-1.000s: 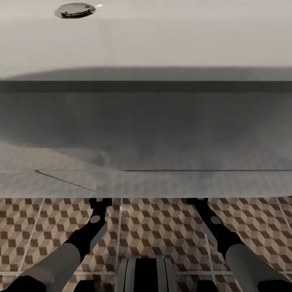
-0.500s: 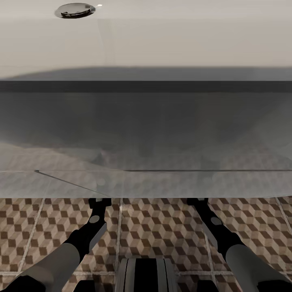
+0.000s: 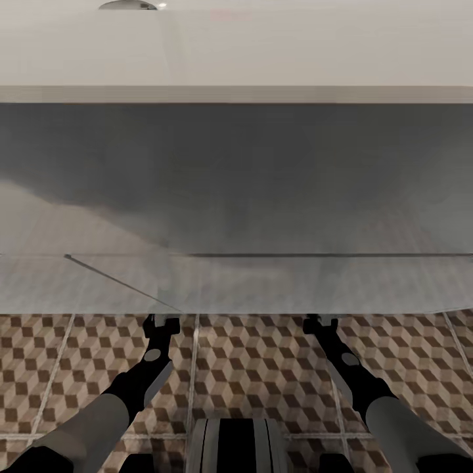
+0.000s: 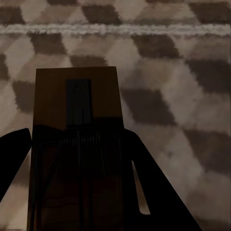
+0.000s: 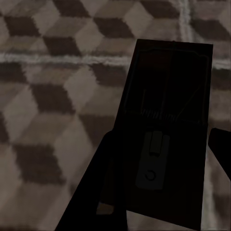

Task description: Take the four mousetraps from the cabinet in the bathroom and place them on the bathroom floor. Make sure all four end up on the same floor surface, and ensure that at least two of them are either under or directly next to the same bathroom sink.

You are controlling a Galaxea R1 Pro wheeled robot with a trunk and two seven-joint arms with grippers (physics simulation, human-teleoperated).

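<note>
Each arm carries one mousetrap, which seems the reason both reach forward under the front edge of the bathroom sink. The left end effector is pinching a brown mousetrap just above the bathroom floor. The right end effector is clamped on the other mousetrap, also low over the tiles, probably for setting both down beside the sink.

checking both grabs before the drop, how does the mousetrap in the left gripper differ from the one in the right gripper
The left mousetrap reads as brown wood, its board grain plain; the right mousetrap looks nearly black, in deep shadow. The left one shows a dark rectangular plate near its far end; the right one shows a spring coil across its middle and a pale catch nearer the camera. Both are flat boards held between dark fingers over the bathroom floor.
</note>
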